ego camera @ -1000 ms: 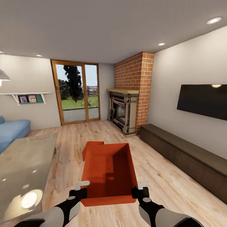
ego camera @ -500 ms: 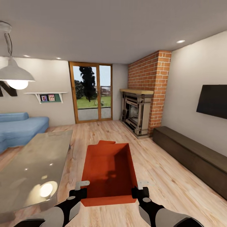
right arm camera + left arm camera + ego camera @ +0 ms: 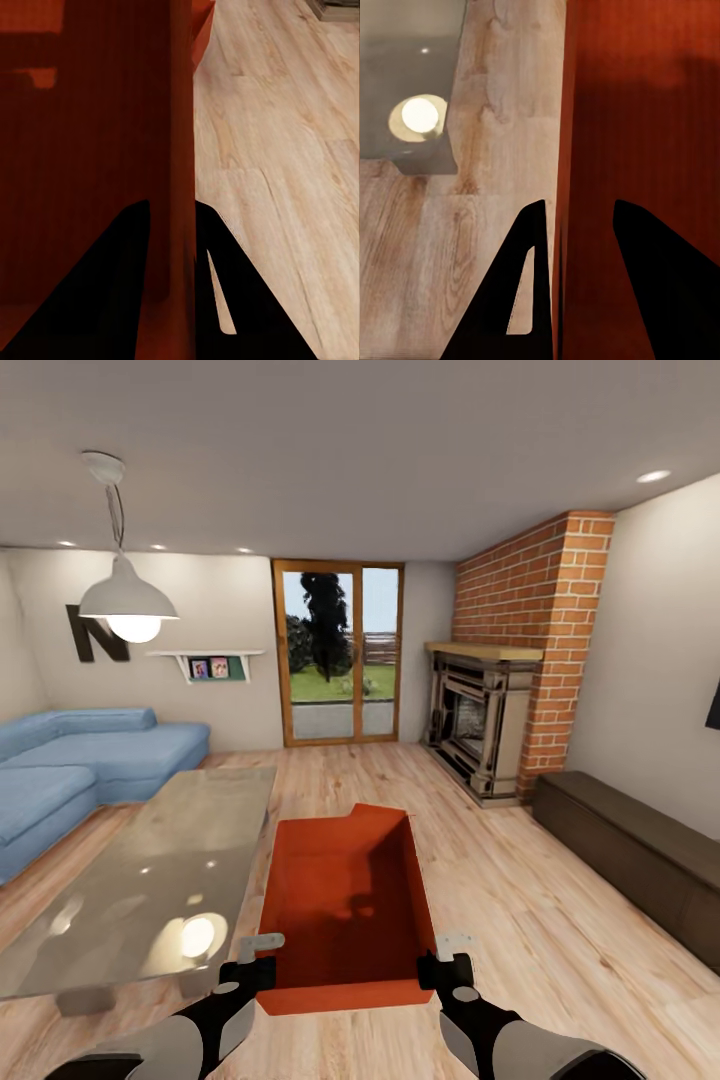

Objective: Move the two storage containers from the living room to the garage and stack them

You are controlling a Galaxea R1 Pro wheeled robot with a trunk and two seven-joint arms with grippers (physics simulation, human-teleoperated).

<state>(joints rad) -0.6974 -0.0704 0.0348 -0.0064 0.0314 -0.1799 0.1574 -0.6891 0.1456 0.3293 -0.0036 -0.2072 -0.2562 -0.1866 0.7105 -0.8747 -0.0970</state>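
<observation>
Head view: the left tool (image 3: 262, 957) and right tool (image 3: 447, 957) are each gripping a side wall of the orange-red rectangular open-topped bin (image 3: 345, 905), holding it above the light wood plank floor (image 3: 520, 920).

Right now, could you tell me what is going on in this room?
The robot is in the living room, holding an orange-red storage container in front of itself with both arms. The left gripper pinches one side wall and the right gripper the other, the fingers straddling each wall. A glass table is at its left, the fireplace ahead to the right.
</observation>
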